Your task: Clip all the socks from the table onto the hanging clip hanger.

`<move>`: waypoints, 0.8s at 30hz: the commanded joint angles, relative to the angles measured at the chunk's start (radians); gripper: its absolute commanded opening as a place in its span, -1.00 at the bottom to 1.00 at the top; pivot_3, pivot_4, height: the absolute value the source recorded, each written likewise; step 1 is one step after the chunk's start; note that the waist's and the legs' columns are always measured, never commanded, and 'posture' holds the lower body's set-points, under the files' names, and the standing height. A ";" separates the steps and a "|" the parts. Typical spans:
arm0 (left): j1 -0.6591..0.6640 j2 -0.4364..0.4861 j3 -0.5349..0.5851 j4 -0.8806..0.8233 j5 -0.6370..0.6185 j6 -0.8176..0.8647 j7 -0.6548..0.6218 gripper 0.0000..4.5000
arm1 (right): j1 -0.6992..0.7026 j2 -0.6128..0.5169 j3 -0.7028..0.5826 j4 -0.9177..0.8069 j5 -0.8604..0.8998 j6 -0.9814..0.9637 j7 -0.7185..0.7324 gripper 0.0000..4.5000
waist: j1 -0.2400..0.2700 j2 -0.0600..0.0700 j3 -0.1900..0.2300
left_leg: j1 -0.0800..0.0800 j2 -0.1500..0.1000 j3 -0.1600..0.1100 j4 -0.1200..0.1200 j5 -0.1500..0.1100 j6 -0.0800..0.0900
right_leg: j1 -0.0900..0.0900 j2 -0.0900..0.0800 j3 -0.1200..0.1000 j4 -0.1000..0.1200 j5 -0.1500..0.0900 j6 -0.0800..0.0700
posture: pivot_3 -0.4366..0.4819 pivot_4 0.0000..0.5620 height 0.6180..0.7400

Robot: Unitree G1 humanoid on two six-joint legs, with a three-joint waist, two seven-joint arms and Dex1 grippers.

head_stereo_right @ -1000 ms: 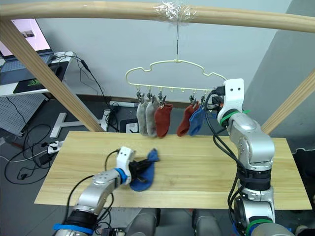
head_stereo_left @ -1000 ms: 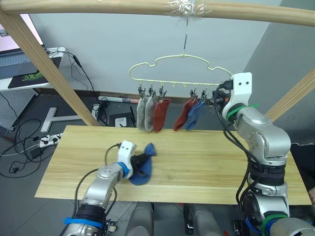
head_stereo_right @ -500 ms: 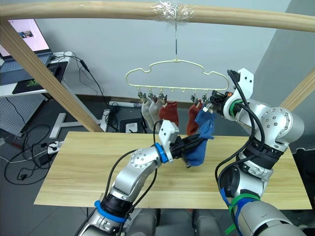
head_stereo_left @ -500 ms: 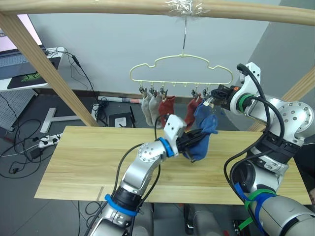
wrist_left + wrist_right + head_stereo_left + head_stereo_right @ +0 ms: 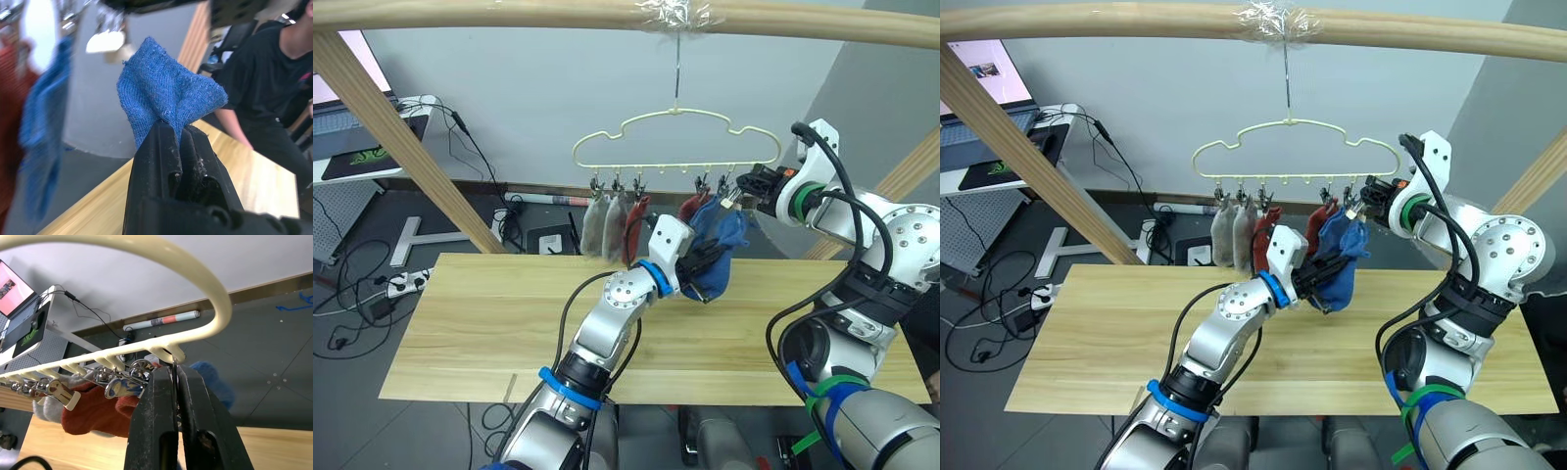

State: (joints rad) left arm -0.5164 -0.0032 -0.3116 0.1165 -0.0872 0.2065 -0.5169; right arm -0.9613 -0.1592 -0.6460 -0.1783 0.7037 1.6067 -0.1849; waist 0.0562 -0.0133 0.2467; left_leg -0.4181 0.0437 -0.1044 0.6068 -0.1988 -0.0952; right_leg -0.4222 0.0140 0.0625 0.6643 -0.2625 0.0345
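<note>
Last blue sock (image 5: 713, 257) held up off the table (image 5: 460, 323) by the left gripper (image 5: 697, 272), raised to just below the right end of the clip hanger (image 5: 674, 137). Sock bunched, its free cuff end standing above the fingers, pointing up toward the end clip (image 5: 172, 369); clip lies above and a little to the robot's right of the sock's top edge. Right arm is the nearer one to that clip.

Left gripper: fingers pressed together, pinching a fold of the blue sock near its middle; left wrist view shows the fabric fanning out past the fingertips.

Right gripper (image 5: 174, 382): fingers closed on the hanger's end clip, right under the curved end of the wire. Whether the clip's mouth is squeezed open, cannot tell.

Five socks (image 5: 607, 223) already hang in a row: two grey, two rust red, one blue beside the held one. No socks left lying on the table.

Judgement: next move needs the cuff edge lifted into the end clip; the bunched fold may make a clean edge hard to present

A person in a black shirt (image 5: 274, 63) sits beyond the table's right end
</note>
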 commanded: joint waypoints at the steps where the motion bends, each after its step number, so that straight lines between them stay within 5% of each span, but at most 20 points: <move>1: -0.038 -0.027 0.016 0.006 0.008 -0.041 0.028 -0.99 | 0.011 -0.029 -0.011 -0.001 0.070 0.008 -0.058 -1.00 | -0.002 0.000 0.000 | 0.000 0.000 0.000 0.000 0.000 0.000 | 0.000 0.000 0.000 0.000 0.000 0.000 | 0.32 -0.16 1.00; 10: -0.067 -0.039 0.018 0.047 0.020 -0.071 0.034 -0.99 | 0.020 -0.049 -0.009 0.022 0.205 0.008 -0.159 -1.00 | -0.005 0.000 0.000 | -0.001 0.000 0.000 0.000 0.000 0.000 | 0.000 0.000 0.000 0.000 0.000 0.000 | 0.32 -0.16 1.00; 23: -0.067 -0.086 0.034 0.051 -0.029 -0.021 0.028 -1.00 | 0.031 -0.151 0.037 -0.042 0.315 0.008 -0.125 0.99 | -0.013 0.000 0.000 | -0.002 0.000 0.000 0.000 0.000 0.000 | -0.001 0.000 0.000 -0.001 0.000 0.000 | 0.28 -0.17 1.00; 24: -0.070 -0.093 0.043 0.059 -0.038 -0.014 0.028 -0.87 | 0.047 -0.172 0.060 -0.080 0.311 0.008 -0.098 1.00 | -0.013 0.000 0.000 | -0.002 0.000 0.000 0.000 0.000 0.000 | -0.001 0.000 0.000 -0.001 0.000 0.000 | 0.27 -0.17 1.00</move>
State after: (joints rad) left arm -0.5670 -0.0769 -0.2852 0.1807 -0.0981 0.1879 -0.4906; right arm -0.9214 -0.3017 -0.6113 -0.1714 0.9947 1.6067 -0.3309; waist 0.0429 -0.0133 0.2467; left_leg -0.4203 0.0433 -0.1047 0.6070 -0.1990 -0.0950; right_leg -0.4231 0.0141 0.0624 0.6631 -0.2625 0.0346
